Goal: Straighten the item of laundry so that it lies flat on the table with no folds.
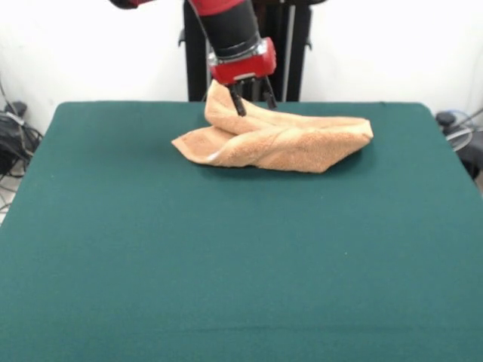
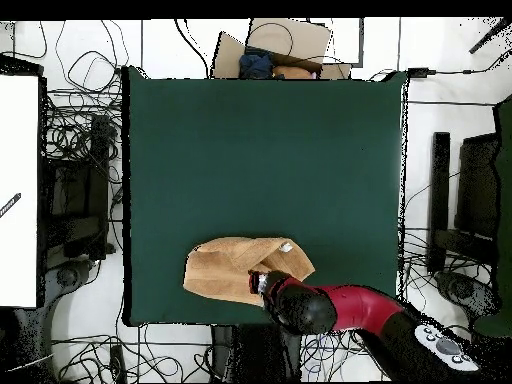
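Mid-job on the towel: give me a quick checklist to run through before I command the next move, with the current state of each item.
1. Towel flat with no folds: not ok. It is doubled over itself, with one part raised toward the arm.
2. Claw on the cloth: not yet. It hovers open by the raised part of the towel at the robot's end of it.
3. Grip secure: not ok. The front view shows the claw is open, not closed on the fabric.
4. Room to spread the towel: ok. The towel sits near the robot's edge of the table, with bare green top beyond it.
5. All of the towel on the table: ok. No part hangs over an edge in the overhead view.
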Robot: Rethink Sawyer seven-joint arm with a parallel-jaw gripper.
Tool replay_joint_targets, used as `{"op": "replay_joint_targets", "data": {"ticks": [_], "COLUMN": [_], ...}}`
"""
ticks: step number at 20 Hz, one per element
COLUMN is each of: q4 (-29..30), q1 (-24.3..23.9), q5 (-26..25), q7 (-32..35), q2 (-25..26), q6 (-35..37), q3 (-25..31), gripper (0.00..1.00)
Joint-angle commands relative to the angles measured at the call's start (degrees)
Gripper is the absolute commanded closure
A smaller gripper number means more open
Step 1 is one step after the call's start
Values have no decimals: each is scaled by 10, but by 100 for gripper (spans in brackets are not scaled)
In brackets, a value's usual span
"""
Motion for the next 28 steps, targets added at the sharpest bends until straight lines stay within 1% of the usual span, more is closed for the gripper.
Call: {"op": "replay_joint_targets", "data": {"ticks": [1,11,18,21,24,28], "q4": [-86,-99,-90,-86,-85,-90], "q1": [33,96,149,174,207,247], "q5": [-40,-74,-85,-88,-85,-82], "q7": [-37,8,47,64,83,97], "q2": [-28,-73,-92,-88,-75,-41], "q6": [48,32,18,-6,-28,-70], "q3": [16,-53,-117,-151,-189,-234], "gripper": [0,0,0,0,0,0]}}
